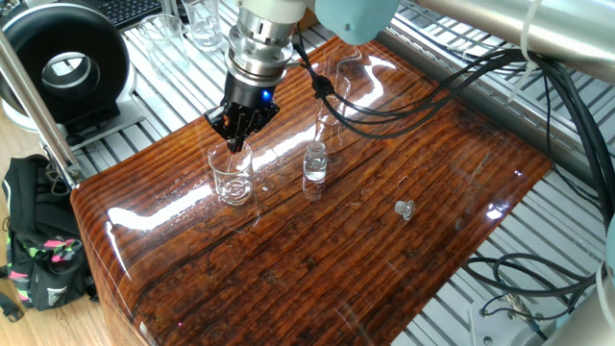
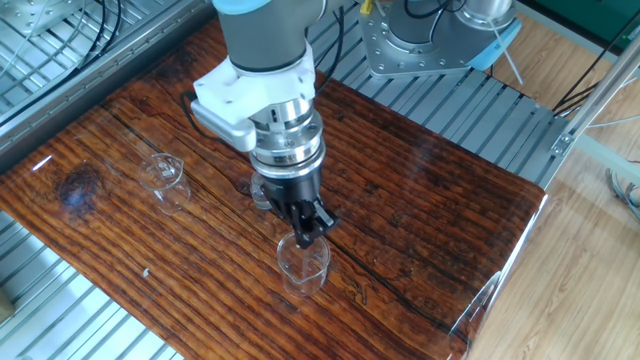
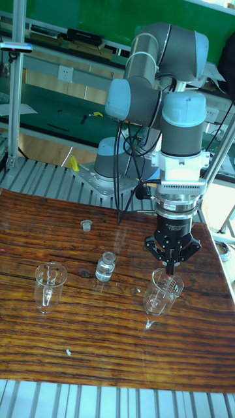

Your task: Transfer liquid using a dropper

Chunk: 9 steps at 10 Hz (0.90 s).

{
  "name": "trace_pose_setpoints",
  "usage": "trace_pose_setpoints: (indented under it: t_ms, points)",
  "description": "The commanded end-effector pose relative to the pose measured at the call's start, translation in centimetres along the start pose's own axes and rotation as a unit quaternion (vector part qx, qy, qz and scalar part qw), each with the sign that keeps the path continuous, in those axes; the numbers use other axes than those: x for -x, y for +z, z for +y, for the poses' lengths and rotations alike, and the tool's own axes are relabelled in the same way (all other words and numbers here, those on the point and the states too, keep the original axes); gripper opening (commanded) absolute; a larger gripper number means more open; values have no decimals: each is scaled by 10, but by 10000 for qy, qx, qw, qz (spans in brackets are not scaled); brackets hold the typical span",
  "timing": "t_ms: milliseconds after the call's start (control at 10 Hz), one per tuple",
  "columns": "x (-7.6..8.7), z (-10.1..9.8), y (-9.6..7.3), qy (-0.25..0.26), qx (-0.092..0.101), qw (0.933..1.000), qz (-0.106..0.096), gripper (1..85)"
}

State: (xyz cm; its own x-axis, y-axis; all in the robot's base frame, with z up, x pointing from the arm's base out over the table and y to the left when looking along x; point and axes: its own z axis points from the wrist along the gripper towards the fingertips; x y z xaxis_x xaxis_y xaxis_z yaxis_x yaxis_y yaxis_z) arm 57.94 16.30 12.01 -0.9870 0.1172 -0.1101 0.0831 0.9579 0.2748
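My gripper (image 3: 171, 262) points down at a slight tilt, shut on the dropper (image 3: 170, 268), whose red bulb shows between the fingertips. The dropper's thin clear tube reaches down into a small glass beaker (image 3: 162, 290) directly below. The other views show the same gripper (image 1: 237, 137) (image 2: 308, 232) over this beaker (image 1: 232, 175) (image 2: 303, 266), but the dropper is hard to make out there. A small clear vial (image 1: 315, 163) (image 3: 106, 266) stands open a short way off. The liquid is too clear to tell apart from the glass.
A second glass beaker (image 3: 49, 282) (image 2: 165, 181) (image 1: 330, 100) stands on the wooden table (image 1: 365, 250). A small loose cap (image 1: 405, 209) (image 3: 85, 225) lies apart from the glassware. The arm's cables (image 1: 432, 82) hang over the table's far side.
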Motion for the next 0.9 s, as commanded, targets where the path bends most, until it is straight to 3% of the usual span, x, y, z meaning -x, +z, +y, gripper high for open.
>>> trace_pose_setpoints:
  t_ms: [0, 200, 400, 500, 600, 800]
  points:
    - [2, 2, 1, -26, 43, 10000, -44, 40]
    - [3, -10, -2, -74, -228, 9997, -88, 40]
    - [3, -12, -8, -139, -293, 9994, -138, 40]
    - [10, -24, -9, -285, -543, 9978, -265, 40]
    - [13, -30, -9, -358, -674, 9965, -346, 40]
    - [12, -28, -8, -353, -672, 9964, -377, 40]
